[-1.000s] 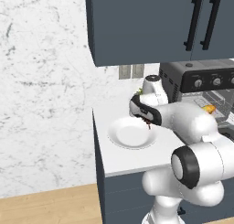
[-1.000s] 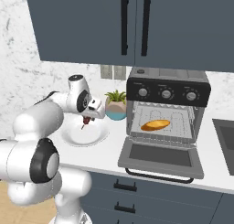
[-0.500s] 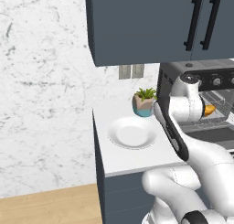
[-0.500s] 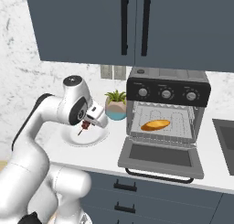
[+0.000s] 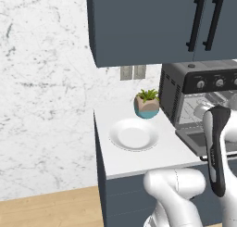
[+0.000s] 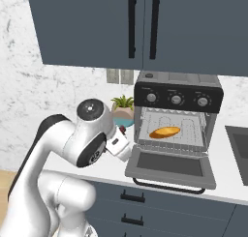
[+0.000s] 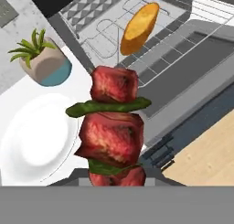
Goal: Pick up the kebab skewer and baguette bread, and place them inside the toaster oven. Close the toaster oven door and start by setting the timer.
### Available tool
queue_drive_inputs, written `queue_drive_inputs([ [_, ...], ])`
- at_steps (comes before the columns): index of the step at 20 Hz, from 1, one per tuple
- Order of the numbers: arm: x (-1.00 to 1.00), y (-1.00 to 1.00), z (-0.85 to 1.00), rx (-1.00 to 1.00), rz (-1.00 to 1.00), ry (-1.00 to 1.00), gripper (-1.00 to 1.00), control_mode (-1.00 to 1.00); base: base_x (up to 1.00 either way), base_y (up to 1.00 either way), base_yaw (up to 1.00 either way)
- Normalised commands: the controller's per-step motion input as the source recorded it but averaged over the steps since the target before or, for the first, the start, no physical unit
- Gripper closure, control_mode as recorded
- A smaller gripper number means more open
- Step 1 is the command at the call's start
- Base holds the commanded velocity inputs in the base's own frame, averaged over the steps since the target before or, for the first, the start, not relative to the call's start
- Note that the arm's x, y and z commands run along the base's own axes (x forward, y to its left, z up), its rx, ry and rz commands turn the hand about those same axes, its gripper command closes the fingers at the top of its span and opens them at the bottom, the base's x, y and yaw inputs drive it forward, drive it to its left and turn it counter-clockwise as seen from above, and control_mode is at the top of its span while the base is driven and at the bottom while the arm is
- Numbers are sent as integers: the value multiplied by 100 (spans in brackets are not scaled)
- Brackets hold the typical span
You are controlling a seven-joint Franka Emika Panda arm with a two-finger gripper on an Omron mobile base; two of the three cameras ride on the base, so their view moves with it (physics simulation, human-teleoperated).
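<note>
Skewer-carrying is the step: the kebab skewer [image 7: 114, 131] stands pinched in the narrowly closed gripper [image 7: 116, 176], above the counter between the plate [image 7: 32, 141] and the open toaster oven door. The baguette bread [image 7: 139, 27] already lies on the toaster oven [image 6: 178, 116] rack. Approach level over the lowered toaster oven door [image 6: 170, 167], probably setting it beside the loaf

glossy white plate [image 5: 133, 134], metal wire rack [image 7: 183, 33]

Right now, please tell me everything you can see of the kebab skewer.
The kebab skewer carries glossy dark red meat chunks with green vegetable slices between them; the stick itself is hidden. Its lower end sits in the claw, which is shut on it. It is lifted above the counter, between the white plate and the open toaster oven door.
</note>
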Motion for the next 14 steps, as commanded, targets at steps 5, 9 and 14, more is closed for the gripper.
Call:
queue_drive_inputs([
  [5,-25,-100,53,16,-30,-8,100,-100,0,0,0],
  [9,6,-100,32,18,-26,-3,100,-100,0,0,0],
  [14,28,-83,3,19,-24,-4,100,-100,0,0,0],
])
